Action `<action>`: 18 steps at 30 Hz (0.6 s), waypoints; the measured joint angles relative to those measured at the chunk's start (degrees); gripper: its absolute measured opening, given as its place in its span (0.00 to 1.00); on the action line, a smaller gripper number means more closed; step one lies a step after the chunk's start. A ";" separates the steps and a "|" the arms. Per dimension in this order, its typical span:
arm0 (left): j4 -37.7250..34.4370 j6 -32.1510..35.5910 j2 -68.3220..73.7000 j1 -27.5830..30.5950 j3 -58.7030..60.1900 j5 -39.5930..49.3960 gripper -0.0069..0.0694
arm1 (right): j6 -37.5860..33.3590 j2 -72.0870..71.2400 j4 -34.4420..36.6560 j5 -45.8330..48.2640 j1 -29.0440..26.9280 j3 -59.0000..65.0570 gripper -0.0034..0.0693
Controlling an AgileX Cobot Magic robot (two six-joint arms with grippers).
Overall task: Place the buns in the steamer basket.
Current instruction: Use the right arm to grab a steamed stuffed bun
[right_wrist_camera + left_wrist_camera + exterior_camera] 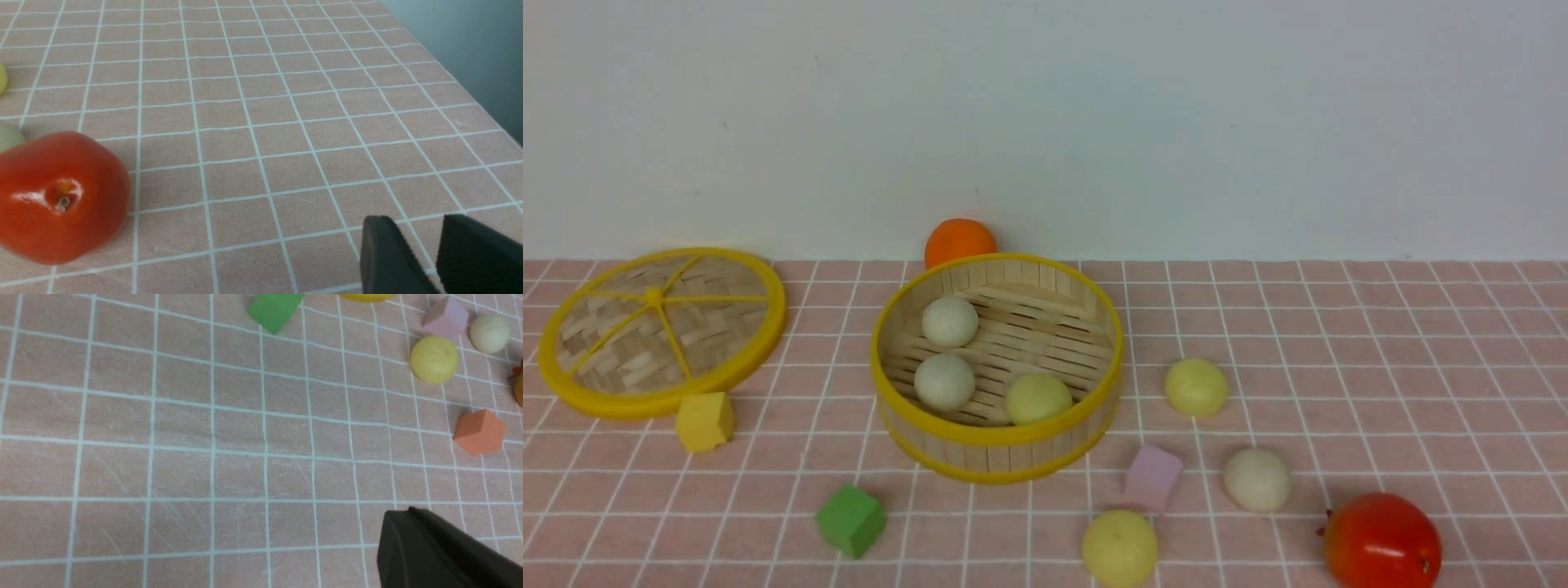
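Observation:
The steamer basket (907, 343) stands mid-table. Inside it lie two off-white buns (950, 321) (944, 381) and a pale yellow bun (1038, 398). Right of the basket on the cloth are a pale yellow bun (1196, 386), an off-white bun (1257, 479) and, nearest the front, another pale yellow bun (1120, 548). Neither arm shows in the front view. My left gripper (402, 514) is shut on nothing above bare cloth, well short of the yellow bun (434, 359) and the off-white bun (489, 333). My right gripper (412, 224) hangs open and empty.
The flat woven lid (662, 331) lies at the left and an orange fruit (960, 241) behind the basket. A red fruit (1382, 541) (61, 196) sits front right. Yellow (704, 421), green (850, 519), lilac (1153, 478) and orange (479, 432) cubes are scattered. The table's edge (470, 94) runs near the right gripper.

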 joint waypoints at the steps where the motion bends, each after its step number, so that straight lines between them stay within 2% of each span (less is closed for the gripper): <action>1: -0.04 -0.05 0.00 0.00 0.00 -0.26 0.11 | 0.00 0.00 0.00 0.00 0.00 0.00 0.38; 10: 0.55 -0.05 -0.07 0.00 0.11 -2.08 0.11 | 0.00 0.00 0.00 0.00 0.00 0.00 0.38; 15: 4.33 -0.05 -0.07 0.00 0.53 -10.73 0.11 | 0.00 0.00 0.00 0.00 0.00 0.00 0.38; 18: 6.70 -0.05 -0.07 0.00 2.15 -18.80 0.11 | 0.00 0.00 0.00 0.00 0.00 0.00 0.38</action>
